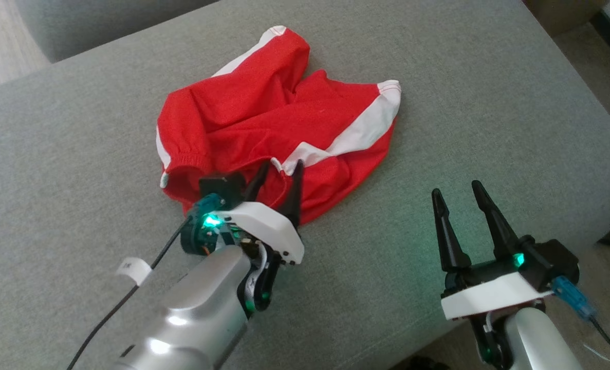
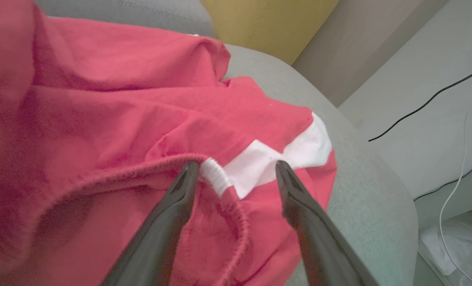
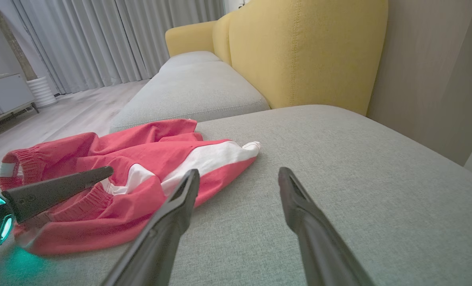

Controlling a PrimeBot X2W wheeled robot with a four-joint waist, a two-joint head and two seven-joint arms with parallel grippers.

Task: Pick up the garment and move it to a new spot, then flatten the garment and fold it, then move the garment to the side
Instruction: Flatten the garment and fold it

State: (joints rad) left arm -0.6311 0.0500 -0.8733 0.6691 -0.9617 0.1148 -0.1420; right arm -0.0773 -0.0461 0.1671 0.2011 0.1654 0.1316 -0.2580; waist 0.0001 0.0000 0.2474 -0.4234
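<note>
The red garment [image 1: 263, 118] with white panels lies crumpled on the grey sofa cushion [image 1: 464, 103]; no lettering shows. My left gripper [image 1: 282, 168] is open, its two fingers just above the garment's near edge, straddling the elastic waistband and a white panel [image 2: 255, 165]. In the left wrist view the left gripper [image 2: 237, 167] has the ribbed white band between its tips, and the red garment [image 2: 120, 115] spreads beyond. My right gripper [image 1: 456, 187] stands open over bare cushion, to the right of the garment [image 3: 140, 159]. The right gripper [image 3: 239, 174] holds nothing.
A yellow sofa back [image 3: 299, 51] and another grey seat [image 3: 192, 87] lie beyond. The cushion's edge [image 1: 608, 169] drops off at the right, with cables [image 2: 426, 103] on the floor there. Wooden floor [image 1: 1, 41] shows at the far left.
</note>
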